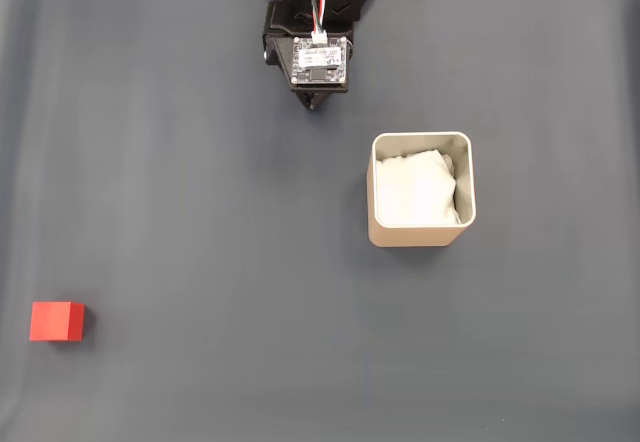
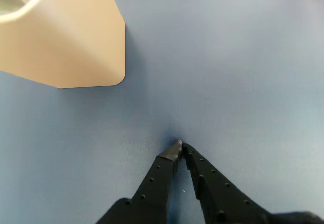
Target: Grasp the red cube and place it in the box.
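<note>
Fixed view, looking down: dark grey-blue tabletop (image 1: 200,162). The arm (image 1: 318,22) sits folded at the top edge, circuit board facing up; the hand's tip (image 1: 314,105) pokes out just below it. The red cube (image 1: 56,321) lies at lower left, well apart from the arm and from the box (image 1: 421,234). The box stands right of centre, upright, with white padding (image 1: 415,190) inside.

Wrist view: the hand (image 2: 179,147) enters from the bottom edge, black fingers (image 2: 157,181) drawn together with tips touching, holding nothing, close over the bare cloth. The box's beige outer wall (image 2: 76,41) fills the upper left, apart from the fingers.
</note>
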{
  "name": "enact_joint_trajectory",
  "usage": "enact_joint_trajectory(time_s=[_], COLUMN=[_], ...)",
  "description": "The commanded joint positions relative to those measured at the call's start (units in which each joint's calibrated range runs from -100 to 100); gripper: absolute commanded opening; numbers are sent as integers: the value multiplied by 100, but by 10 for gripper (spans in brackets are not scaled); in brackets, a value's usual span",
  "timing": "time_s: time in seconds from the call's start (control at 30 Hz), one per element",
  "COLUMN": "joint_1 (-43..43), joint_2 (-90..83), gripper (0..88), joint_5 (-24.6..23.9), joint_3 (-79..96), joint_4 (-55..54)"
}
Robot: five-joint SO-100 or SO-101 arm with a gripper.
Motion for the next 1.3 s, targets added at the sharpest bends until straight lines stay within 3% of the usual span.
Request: enact_joint_trajectory(time_s=[0.0, 0.27, 0.73, 1.27], joint_1=[-34, -34, -70, 370], joint_2=[9, 9, 156, 3150], gripper=[5, 2, 3, 3], joint_5=[10, 10, -283, -112], joint_3=[55, 55, -501, -4139], joint_4=[114, 114, -2364, -2012])
